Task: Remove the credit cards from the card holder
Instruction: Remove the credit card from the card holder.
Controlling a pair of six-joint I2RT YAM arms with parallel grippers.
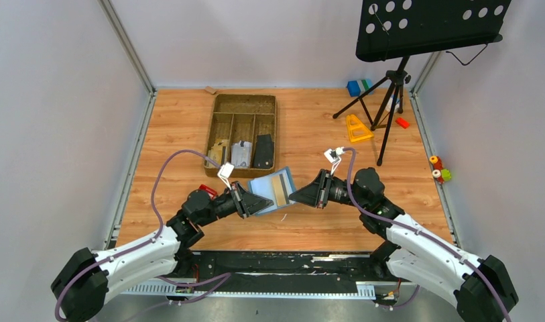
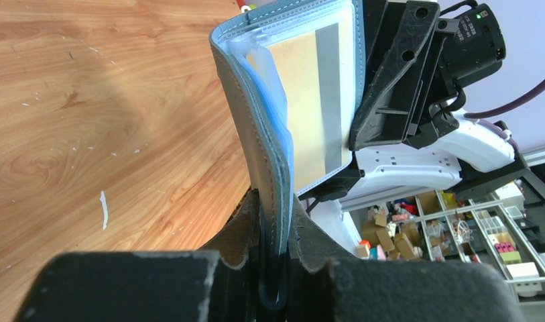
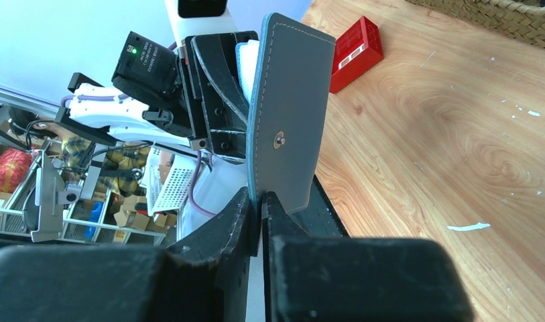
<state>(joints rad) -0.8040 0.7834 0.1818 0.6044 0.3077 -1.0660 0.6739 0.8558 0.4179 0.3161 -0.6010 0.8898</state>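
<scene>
Card holder (image 1: 275, 190) is held open between the two grippers over the desk (image 1: 310, 221), just in front of the near edge of the brown divided tray (image 1: 216, 127); can't tell if its lower edge touches the wood. Left gripper (image 1: 264, 203) is closed narrow on the holder's left edge; the left wrist view shows its fingers (image 2: 239, 231) pinching the leather cover together with the pale blue clear sleeves. Right gripper (image 1: 297, 196) is closed narrow on the opposite flap; the right wrist view shows that slate-blue flap, with a metal snap stud, standing upright between its fingers (image 3: 239, 215). One credit card (image 2: 303, 100), tan with a dark stripe, sits fully in a clear pocket facing up and out. More cards behind it: can't tell. Tray holds three things at the near ends of neighbouring compartments: a tan piece (image 1: 218, 151) on the left, a grey piece (image 1: 241, 154) in the middle, a dark piece (image 1: 263, 151) on the right; its far compartments look bare. Red block (image 1: 208, 190) lies on the desk beside the left gripper. Black music stand (image 1: 430, 27) is at the far right corner, with an orange triangular part (image 1: 357, 127) by its legs.
</scene>
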